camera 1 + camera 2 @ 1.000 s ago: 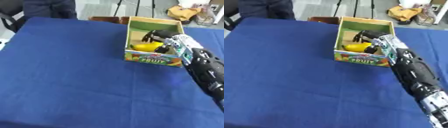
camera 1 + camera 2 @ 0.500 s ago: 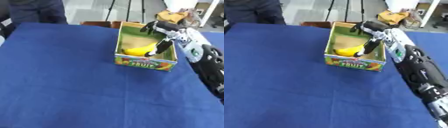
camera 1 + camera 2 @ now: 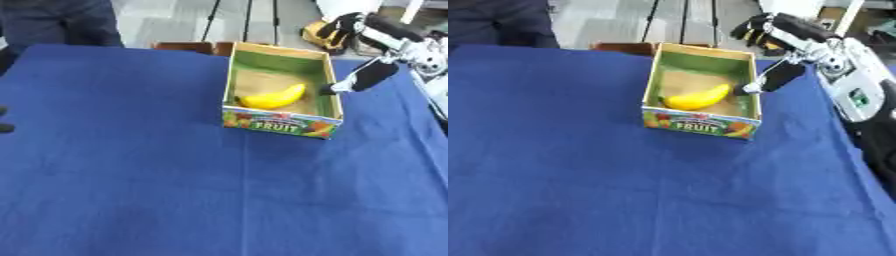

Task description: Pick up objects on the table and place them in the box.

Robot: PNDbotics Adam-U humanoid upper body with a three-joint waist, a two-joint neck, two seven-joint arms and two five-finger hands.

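A banana point(image 3: 273, 96) lies inside the open cardboard fruit box point(image 3: 282, 122), which stands on the blue-covered table point(image 3: 131, 165). The robot's right hand point(image 3: 785, 35) hovers beside the box's far right corner, fingers relaxed and spread, holding nothing. Dark fingertips of the left hand point(image 3: 4, 120) show at the left edge; whether they are curled cannot be told.

A lab or studio: tripod legs point(image 3: 248, 20) on grey floor behind a blue-clothed table point(image 3: 131, 175)
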